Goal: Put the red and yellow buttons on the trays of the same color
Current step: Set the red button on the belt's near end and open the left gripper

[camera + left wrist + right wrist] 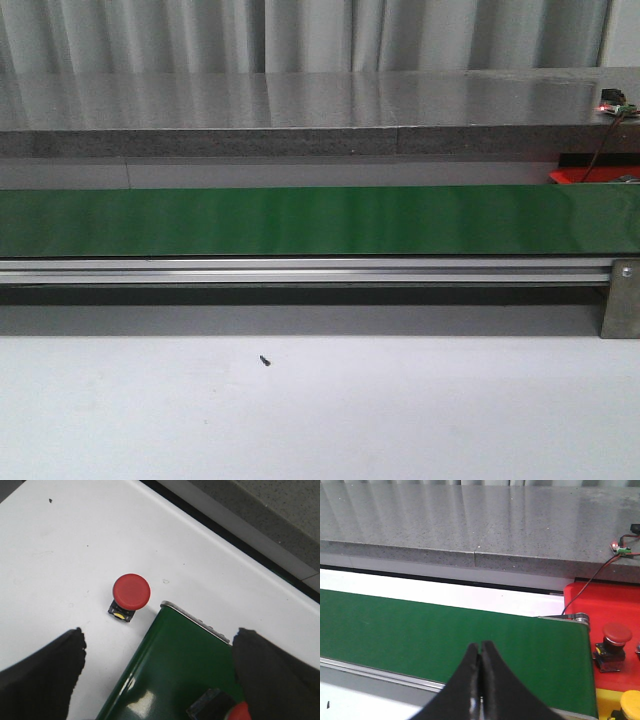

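Right now a red button [131,591] stands on the white table [60,555] just beside the end corner of the green conveyor belt [175,665], cap up with its small dark base showing beneath; it looks to have been set there, off the belt, so that the left arm can reach it. A second red-capped piece [239,712] peeks in on the belt near that same end, mostly cut off, so I cannot tell what it is. The left gripper [157,680] hangs above the belt's end with its fingers spread wide and holding nothing, probably readied for a grasp of the red button close to the belt corner. At the belt's other end another red button [615,639] already sits on the red tray [600,597], which lies past the belt's roller, and a yellow button [631,702] shows beside it on what seems a yellow tray [606,700]. The right gripper [480,680] hovers over the belt's near edge with its fingers pressed together, empty, seemingly parked
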{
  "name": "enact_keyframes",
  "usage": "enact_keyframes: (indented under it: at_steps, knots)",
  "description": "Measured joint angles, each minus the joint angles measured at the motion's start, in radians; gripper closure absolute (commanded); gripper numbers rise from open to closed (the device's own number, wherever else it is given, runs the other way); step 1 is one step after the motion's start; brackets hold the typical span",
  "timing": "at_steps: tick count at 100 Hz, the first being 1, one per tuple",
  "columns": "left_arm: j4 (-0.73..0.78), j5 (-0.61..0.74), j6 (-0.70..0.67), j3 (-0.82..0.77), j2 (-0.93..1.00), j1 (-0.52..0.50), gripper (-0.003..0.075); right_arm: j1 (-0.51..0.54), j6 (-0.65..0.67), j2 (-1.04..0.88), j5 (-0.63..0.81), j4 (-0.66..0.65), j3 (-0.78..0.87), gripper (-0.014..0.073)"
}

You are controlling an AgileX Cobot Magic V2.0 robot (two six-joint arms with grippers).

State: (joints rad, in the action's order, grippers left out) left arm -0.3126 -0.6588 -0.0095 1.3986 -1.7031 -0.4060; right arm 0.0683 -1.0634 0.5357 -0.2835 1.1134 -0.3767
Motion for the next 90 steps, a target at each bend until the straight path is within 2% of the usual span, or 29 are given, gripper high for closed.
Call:
enact_keyframes:
  at_steps: [29, 48, 90]
  knots:
    - [-0.043, 0.031, 0.000, 0.000, -0.131, -0.009, 0.0156, 0.000, 0.000, 0.000, 0.000, 0.000, 0.000, 0.0652]
    - [-0.078, 0.101, -0.024, 0.000, -0.199, -0.009, 0.0156, 0.000, 0.000, 0.000, 0.000, 0.000, 0.000, 0.0652]
    - [-0.285, 0.241, -0.077, 0.002, -0.308, -0.009, 0.0156, 0.000, 0.000, 0.000, 0.000, 0.000, 0.000, 0.0652]
